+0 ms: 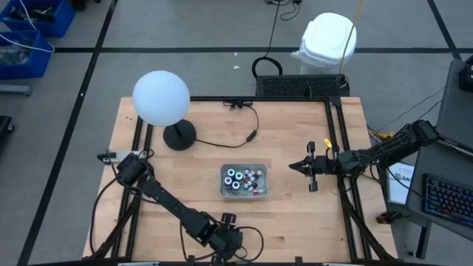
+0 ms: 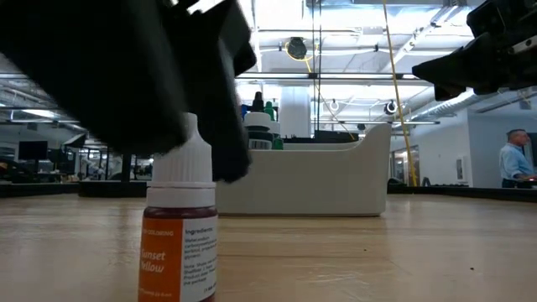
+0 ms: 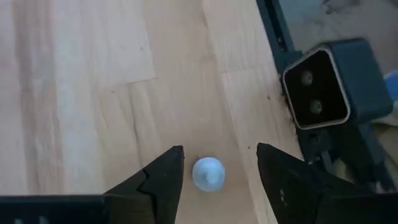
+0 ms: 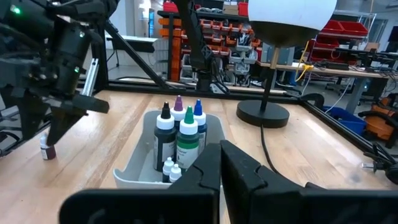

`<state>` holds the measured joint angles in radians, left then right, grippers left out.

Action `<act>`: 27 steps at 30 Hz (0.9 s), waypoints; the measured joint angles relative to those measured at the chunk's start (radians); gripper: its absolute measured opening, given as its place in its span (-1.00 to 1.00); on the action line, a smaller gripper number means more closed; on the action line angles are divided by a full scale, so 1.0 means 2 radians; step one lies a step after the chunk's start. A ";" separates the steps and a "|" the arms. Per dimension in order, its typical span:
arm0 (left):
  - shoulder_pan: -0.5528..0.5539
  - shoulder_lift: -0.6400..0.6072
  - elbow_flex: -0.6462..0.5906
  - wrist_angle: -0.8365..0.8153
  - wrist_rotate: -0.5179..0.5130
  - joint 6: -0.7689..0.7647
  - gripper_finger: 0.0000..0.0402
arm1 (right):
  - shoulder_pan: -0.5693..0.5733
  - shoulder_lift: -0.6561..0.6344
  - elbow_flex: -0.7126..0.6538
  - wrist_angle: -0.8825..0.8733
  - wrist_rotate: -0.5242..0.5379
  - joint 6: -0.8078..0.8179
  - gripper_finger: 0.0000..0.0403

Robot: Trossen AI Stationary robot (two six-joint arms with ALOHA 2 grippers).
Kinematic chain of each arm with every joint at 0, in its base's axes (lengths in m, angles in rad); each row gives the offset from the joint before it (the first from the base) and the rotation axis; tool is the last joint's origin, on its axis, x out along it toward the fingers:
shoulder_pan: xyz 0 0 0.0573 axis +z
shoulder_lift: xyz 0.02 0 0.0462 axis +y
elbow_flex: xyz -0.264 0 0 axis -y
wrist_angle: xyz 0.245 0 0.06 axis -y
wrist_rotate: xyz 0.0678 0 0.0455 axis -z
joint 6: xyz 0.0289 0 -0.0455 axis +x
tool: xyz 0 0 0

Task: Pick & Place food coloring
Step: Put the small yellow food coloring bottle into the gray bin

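A small food coloring bottle [image 2: 179,239] with a white cap and an orange label stands upright on its base on the wooden table, near the front edge. My left gripper [image 3: 219,151] is open and points steeply down over it. Its fingers stand on either side of the white cap [image 3: 208,173] with a gap on each side. The right wrist view shows this bottle [image 4: 46,149] below the left gripper [image 4: 62,121]. Several more food coloring bottles [image 1: 242,179] stand in the clear grey tray [image 1: 223,186] at mid-table. My right gripper [image 1: 297,167] waits shut, level, right of the tray.
A lamp with a white globe [image 1: 161,97] and a black base [image 1: 179,136] stands at the far left, its cord trailing toward the middle. A small dark camera block [image 3: 323,87] sits just beyond the bottle at the front edge. Black rails frame the table.
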<state>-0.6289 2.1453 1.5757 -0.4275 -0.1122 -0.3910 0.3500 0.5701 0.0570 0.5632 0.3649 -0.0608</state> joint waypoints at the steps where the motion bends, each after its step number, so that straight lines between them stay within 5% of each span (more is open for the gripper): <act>1: 0.000 0.001 0.000 -0.003 0.002 0.004 0.03 | 0.000 0.000 0.000 0.000 0.000 0.000 -1.00; 8: 0.004 0.002 0.000 -0.009 0.000 0.008 -0.03 | 0.000 0.000 0.000 0.000 0.000 -0.002 -1.00; 22: 0.008 0.008 0.000 -0.017 0.004 0.014 -0.67 | 0.000 0.000 0.000 0.000 0.000 -0.002 -1.00; 27: 0.009 0.008 0.007 -0.028 0.004 0.041 -0.68 | 0.000 0.000 0.000 0.000 0.000 -0.002 -1.00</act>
<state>-0.6104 2.1616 1.5906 -0.4839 -0.1048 -0.3095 0.3500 0.5697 0.0570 0.5632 0.3653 -0.0643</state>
